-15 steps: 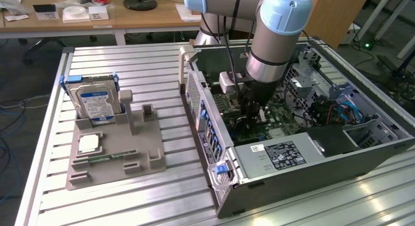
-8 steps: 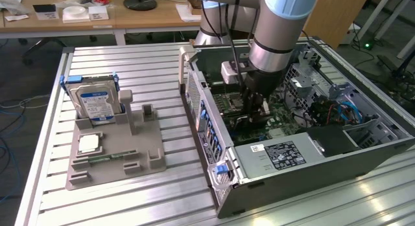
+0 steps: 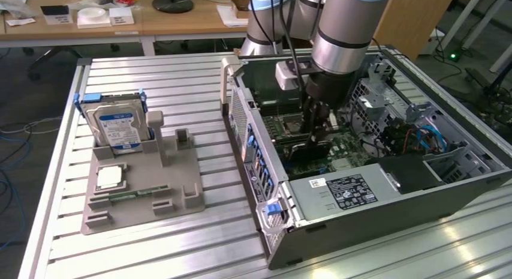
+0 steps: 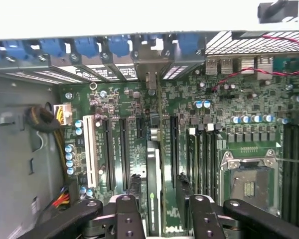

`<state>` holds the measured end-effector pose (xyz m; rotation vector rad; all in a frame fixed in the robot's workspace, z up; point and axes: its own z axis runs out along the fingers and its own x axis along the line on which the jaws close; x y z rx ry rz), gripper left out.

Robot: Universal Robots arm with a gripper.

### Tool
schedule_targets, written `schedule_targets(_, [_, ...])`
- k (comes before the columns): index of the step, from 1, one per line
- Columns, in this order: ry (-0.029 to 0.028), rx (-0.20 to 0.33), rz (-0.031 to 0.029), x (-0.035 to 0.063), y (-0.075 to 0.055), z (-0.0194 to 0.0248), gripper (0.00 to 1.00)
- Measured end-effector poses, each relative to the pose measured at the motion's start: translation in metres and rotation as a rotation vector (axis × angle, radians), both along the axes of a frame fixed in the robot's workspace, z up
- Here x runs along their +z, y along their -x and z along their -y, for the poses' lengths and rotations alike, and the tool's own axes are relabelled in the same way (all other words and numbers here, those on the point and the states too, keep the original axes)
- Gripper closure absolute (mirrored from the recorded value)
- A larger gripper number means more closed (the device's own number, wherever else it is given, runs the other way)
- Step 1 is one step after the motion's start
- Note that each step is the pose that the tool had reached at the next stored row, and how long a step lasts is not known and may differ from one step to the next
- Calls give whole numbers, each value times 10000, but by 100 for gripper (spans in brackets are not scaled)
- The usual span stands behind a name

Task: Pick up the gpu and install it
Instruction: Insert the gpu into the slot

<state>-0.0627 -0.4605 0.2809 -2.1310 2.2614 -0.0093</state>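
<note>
gpu [image 4: 156,184] thin flat card, edge-on, between open fingers of black metal hand [image 4: 158,211], over green mobo [image 4: 114,114] w/ long slots

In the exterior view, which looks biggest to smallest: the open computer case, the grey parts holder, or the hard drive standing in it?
1. Computer case, clearly largest.
2. Grey parts holder.
3. Hard drive, smallest.
All three sit at a similar distance, so the order looks reliable.

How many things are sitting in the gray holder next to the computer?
3. The hard drive stands upright at the holder's far end, a silver square chip lies flat in front of it, and a thin green stick lies nearer the camera. Others may be hidden.
</note>
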Motion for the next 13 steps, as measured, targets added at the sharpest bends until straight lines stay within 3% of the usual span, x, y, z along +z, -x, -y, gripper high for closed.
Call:
schedule_targets(5, [-2, 0, 2, 5, 0, 0, 60])
schedule_targets(9, [0, 0, 2, 6, 0, 0, 84])
schedule_targets(13, [0, 0, 1, 6, 0, 0, 89])
